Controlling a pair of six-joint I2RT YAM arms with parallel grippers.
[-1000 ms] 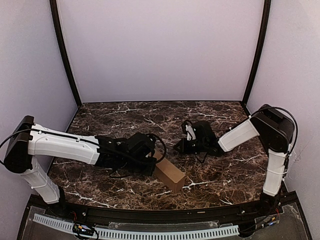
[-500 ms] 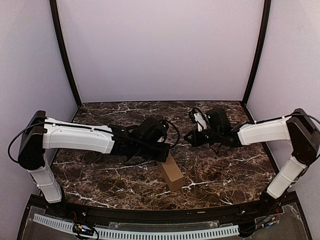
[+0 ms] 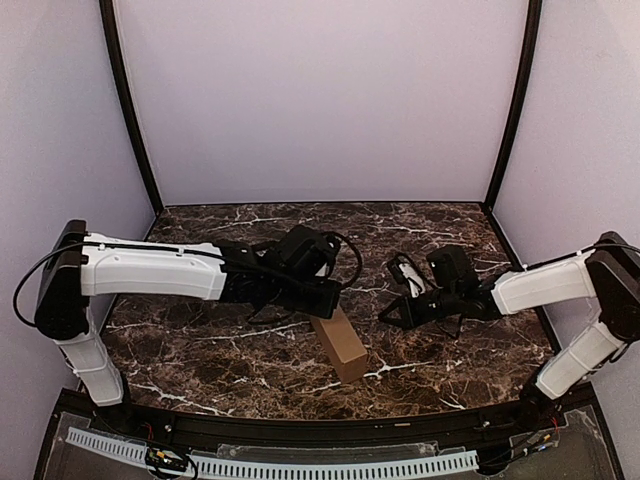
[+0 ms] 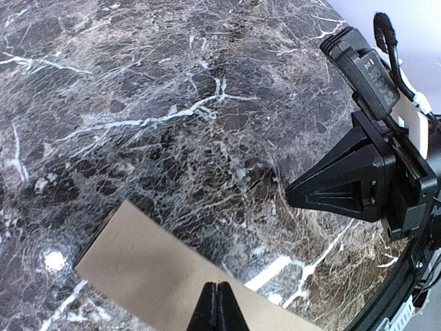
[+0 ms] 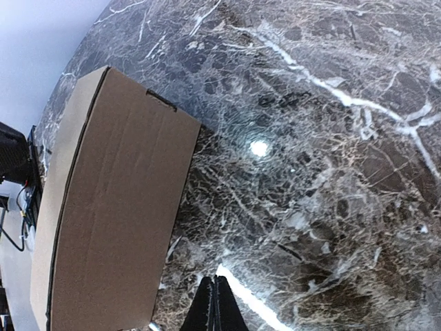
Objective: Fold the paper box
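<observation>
The paper box (image 3: 338, 343) lies as a slim carton, seemingly folded shut, near the middle of the near edge of the desk (image 3: 200, 355). I judge it light, stiff at the creases but easy to dent, and rather slippery on the marble, so I would take it across the long sides. My left gripper (image 4: 219, 305) hovers over its far end, fingers pressed together and empty. My right gripper (image 5: 215, 301), near the box on its right, is also closed on nothing.
</observation>
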